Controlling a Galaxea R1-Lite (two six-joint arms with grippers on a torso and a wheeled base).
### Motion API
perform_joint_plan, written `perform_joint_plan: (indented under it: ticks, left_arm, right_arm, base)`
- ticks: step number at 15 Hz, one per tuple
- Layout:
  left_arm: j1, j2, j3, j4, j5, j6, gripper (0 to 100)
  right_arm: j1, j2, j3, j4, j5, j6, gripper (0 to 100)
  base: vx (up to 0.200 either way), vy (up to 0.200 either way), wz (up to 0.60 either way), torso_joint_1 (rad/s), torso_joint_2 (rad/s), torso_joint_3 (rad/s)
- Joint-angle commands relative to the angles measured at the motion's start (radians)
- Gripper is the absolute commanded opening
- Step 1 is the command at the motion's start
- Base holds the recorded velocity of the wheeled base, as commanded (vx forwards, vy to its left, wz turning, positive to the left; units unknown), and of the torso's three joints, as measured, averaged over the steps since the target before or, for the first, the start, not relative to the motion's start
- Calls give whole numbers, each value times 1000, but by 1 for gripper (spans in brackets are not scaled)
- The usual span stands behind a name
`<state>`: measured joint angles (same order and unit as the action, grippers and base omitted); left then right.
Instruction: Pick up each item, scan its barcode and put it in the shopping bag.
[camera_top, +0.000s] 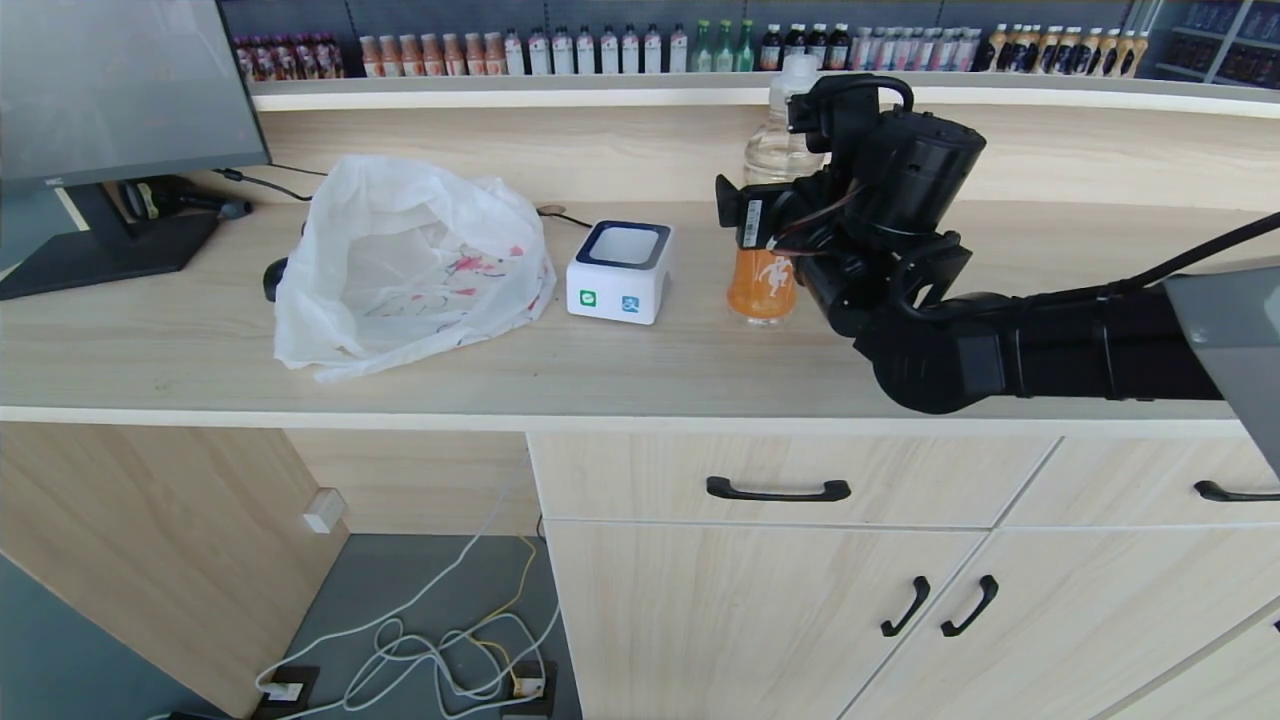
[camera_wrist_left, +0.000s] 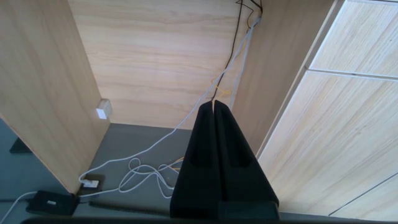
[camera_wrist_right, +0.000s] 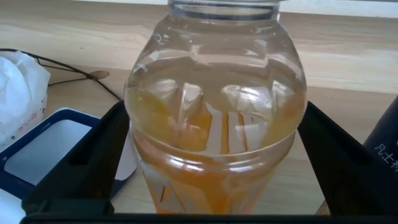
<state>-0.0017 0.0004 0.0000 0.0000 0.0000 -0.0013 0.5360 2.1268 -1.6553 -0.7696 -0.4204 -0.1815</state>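
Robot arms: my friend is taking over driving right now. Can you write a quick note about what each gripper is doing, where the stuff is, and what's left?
Left gripper: shut, empty, low down by the cupboard under the counter.
Right gripper: around the bottle of orange drink; I can't tell if it is squeezing it.
Things: the bottle stands upright on the counter, just right of the white scanner. The bag lies left of the scanner.
Done: the bottle is not in the bag.
Left: lift the bottle, scan it, bag it.
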Motion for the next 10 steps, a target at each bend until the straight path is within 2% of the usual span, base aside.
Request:
perform_joint_plan:
  ticks: [1, 10]
  left_arm:
    - [0, 0, 0, 0, 0, 0, 0]
    - [0, 0, 0, 0, 0, 0, 0]
  right_arm:
    - [-4, 7, -3, 1, 0, 0, 100]
    - [-14, 19, -20, 4, 3, -3, 100]
  base:
    - [0, 0, 0, 0, 0, 0]
    - [0, 0, 0, 0, 0, 0]
